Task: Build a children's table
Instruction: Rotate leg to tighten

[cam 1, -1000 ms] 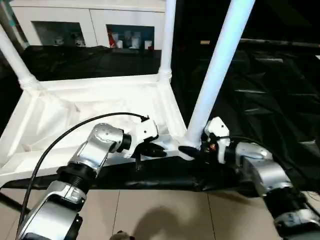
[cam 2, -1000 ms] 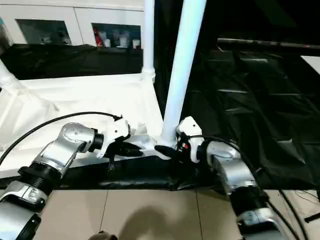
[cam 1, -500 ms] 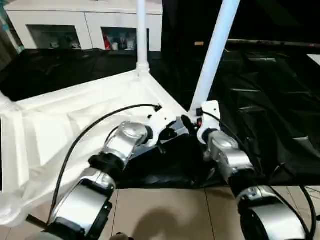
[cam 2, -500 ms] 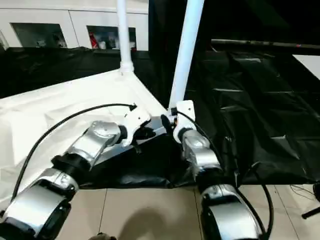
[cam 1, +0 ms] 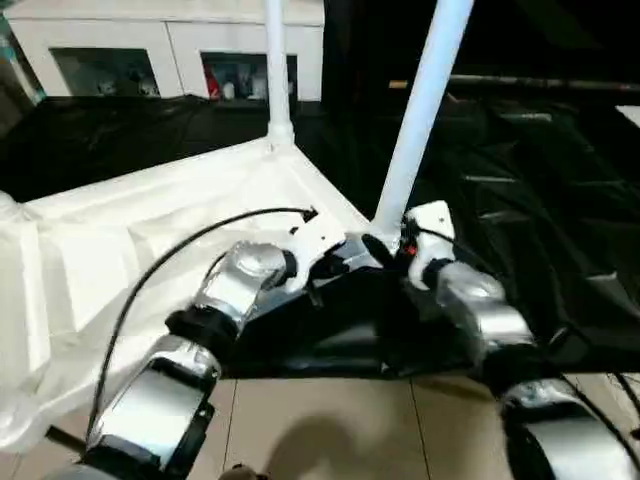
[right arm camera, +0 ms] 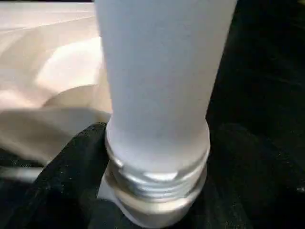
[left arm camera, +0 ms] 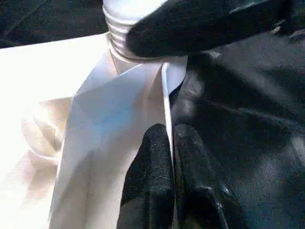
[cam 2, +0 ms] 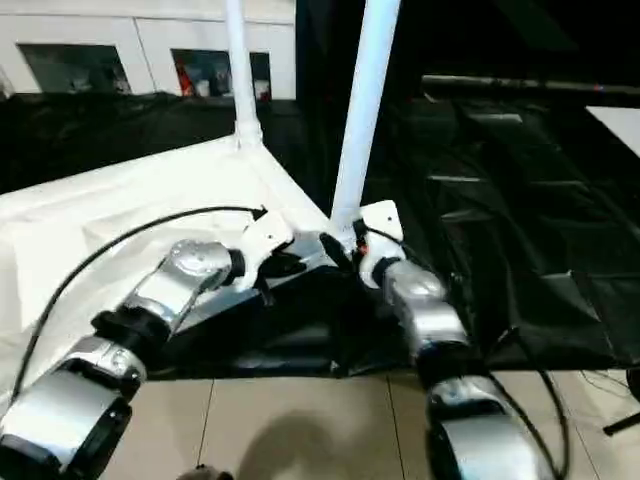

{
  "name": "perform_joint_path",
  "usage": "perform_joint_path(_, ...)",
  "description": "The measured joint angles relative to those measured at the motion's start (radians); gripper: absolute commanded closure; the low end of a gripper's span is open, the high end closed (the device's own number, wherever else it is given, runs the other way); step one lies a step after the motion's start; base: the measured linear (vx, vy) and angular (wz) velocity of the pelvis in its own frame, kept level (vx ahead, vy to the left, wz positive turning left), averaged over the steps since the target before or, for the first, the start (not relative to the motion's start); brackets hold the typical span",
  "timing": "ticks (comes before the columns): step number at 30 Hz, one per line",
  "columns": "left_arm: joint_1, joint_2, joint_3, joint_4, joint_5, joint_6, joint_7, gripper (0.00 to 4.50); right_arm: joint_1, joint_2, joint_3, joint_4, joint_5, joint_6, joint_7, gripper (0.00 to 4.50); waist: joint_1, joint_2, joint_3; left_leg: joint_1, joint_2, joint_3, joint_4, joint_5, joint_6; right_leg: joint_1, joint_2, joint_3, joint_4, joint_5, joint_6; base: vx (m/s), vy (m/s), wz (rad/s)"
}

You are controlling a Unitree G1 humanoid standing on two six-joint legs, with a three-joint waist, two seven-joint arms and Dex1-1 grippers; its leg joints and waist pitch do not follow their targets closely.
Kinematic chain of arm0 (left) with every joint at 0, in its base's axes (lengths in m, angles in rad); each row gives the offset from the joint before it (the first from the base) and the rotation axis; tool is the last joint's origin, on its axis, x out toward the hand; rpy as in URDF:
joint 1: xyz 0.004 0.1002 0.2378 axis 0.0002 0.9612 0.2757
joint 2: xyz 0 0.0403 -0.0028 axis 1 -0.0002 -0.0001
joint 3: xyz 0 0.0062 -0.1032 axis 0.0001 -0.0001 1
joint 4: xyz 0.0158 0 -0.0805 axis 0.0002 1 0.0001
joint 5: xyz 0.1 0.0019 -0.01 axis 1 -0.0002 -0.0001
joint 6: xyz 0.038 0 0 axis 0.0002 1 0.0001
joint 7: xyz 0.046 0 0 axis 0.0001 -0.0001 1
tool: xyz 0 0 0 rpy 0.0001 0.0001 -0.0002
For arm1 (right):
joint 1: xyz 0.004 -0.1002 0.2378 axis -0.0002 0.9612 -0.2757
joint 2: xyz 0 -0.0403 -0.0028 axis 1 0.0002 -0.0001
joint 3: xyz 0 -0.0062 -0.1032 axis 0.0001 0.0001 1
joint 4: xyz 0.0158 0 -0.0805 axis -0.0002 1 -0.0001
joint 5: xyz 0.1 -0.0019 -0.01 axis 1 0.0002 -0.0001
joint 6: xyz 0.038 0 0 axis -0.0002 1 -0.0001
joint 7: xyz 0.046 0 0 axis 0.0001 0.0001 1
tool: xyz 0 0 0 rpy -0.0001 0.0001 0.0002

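Note:
The white tabletop lies upside down on black cloth, one corner pointing to the right. Two white legs stand up from it, a near leg at that corner and a far leg behind. My left gripper is shut on the tabletop's thin rim just beside the near corner. My right gripper stands open at the foot of the near leg. Its fingers sit either side of the threaded collar.
A white cabinet with glass doors stands along the back wall. Black cloth covers the ground to the right and behind. Pale floor tiles lie in front. A black cable arcs over my left forearm.
The view has shifted and the tabletop now lies at an angle to me, not square. Both forearms point more forwards. Both grippers have stayed at the near corner.

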Motion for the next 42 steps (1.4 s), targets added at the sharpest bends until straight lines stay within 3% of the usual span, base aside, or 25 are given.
perform_joint_path(4, 0.061, 0.071, -0.015, -0.089, -0.024, -0.039, -0.162, 4.50, 0.097, -0.135, 0.069, -0.156, 0.021, 0.028, 0.252, 0.63, 0.009, 0.003, 0.001, 0.000, 0.000, 0.000, 0.000, 0.000, 0.000, 0.000, 0.000, 0.000, -0.002, 0.000, 0.000, 0.000, 0.000, 0.00)
perform_joint_path(14, 0.118, 0.125, -0.043, -0.187, -0.069, -0.040, -0.361, 4.50, 0.137, -0.194, 0.128, -0.303, 0.038, 0.095, 0.437, 0.63, 0.026, 0.006, 0.002, -0.001, 0.000, 0.001, 0.001, 0.000, 0.000, 0.000, -0.001, 0.000, 0.000, 0.000, 0.000, 0.000, 0.000, 0.00)
perform_joint_path(19, 0.119, 0.127, -0.043, -0.187, -0.070, -0.040, -0.373, 4.50, 0.140, -0.195, 0.134, -0.315, 0.038, 0.108, 0.452, 0.63, 0.026, 0.006, 0.002, -0.001, 0.000, 0.000, 0.001, 0.000, 0.000, 0.001, -0.001, -0.001, 0.000, 0.000, 0.000, 0.000, 0.000, 0.00)
perform_joint_path(32, 0.119, 0.129, -0.042, -0.187, -0.070, -0.037, -0.373, 4.50, 0.139, -0.184, 0.134, -0.313, 0.034, 0.113, 0.457, 1.75, 0.025, 0.006, 0.002, -0.001, 0.000, 0.000, 0.001, 0.000, 0.000, 0.001, -0.001, -0.001, 0.000, 0.000, 0.000, 0.000, 0.000, 0.00)
perform_joint_path(42, 0.117, 0.125, -0.039, -0.184, -0.068, -0.021, -0.343, 4.50, 0.132, -0.160, 0.128, -0.284, 0.027, 0.105, 0.407, 1.80, 0.020, 0.006, 0.002, 0.000, 0.000, 0.000, 0.001, 0.000, 0.000, 0.001, -0.001, -0.001, 0.000, 0.000, 0.000, 0.000, 0.000, 0.00)
